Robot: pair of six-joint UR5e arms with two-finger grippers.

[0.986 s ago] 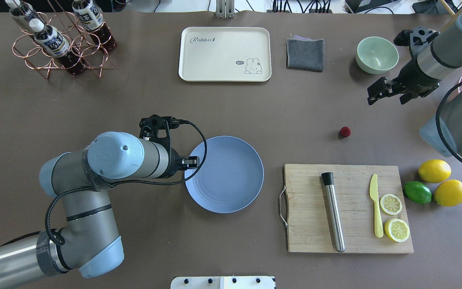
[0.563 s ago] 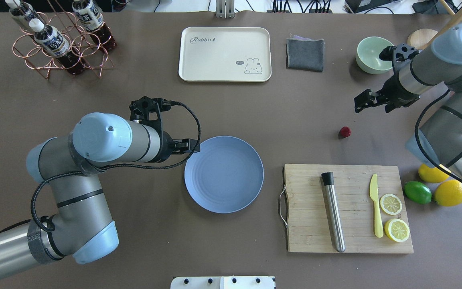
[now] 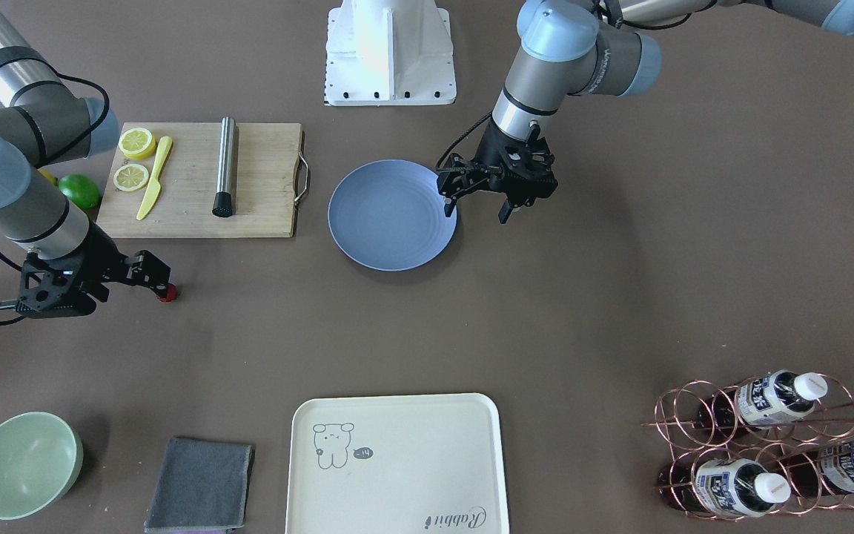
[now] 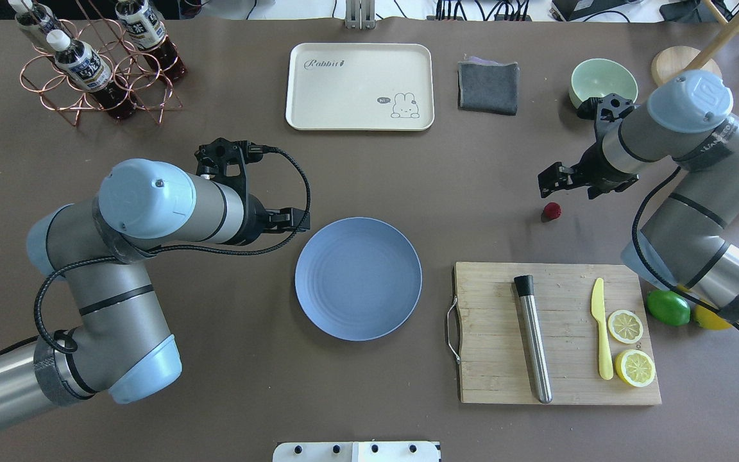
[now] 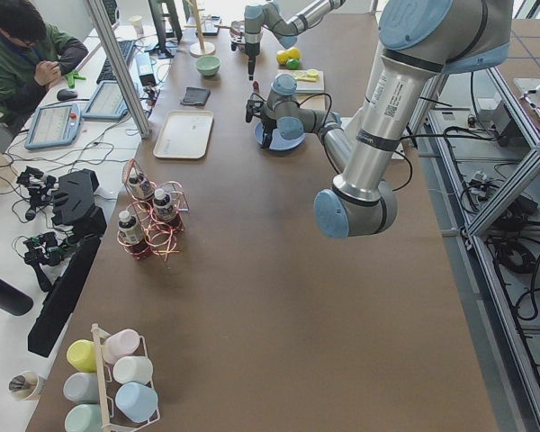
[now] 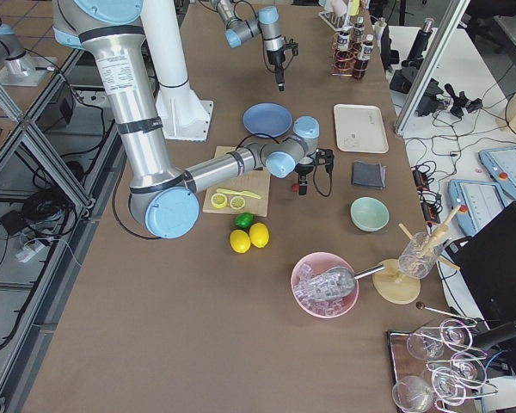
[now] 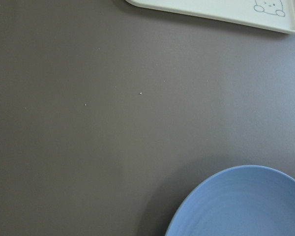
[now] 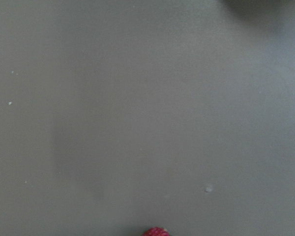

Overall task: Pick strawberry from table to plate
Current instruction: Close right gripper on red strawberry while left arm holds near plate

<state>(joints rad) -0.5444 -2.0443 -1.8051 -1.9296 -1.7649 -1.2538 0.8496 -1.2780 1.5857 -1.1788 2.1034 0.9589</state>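
The strawberry point(image 4: 552, 210) lies on the bare table point(image 4: 472, 192), right of the blue-grey plate point(image 4: 358, 287) and beyond the cutting board. My right gripper point(image 4: 565, 187) hovers open just above and beyond it, one fingertip close to the berry. In the front view the berry point(image 3: 167, 296) peeks out beside that gripper point(image 3: 130, 285). The right wrist view shows only the berry's top point(image 8: 156, 231) at the bottom edge. My left gripper point(image 3: 476, 208) hangs open and empty at the plate's point(image 3: 392, 215) rim. The left wrist view shows the plate's edge point(image 7: 246, 206).
A wooden cutting board point(image 4: 491, 333) holds a steel muddler point(image 4: 533, 340), a yellow knife point(image 4: 600, 327) and two lemon slices. A lime point(image 4: 668, 307) lies right of it. A green bowl point(image 4: 600, 80), grey cloth point(image 4: 488, 86), cream tray point(image 4: 360, 86) and bottle rack point(image 4: 97, 64) line the far side.
My right arm swung left and down towards the strawberry, ending close above it. My left gripper drew back off the plate's rim, up and to the left.
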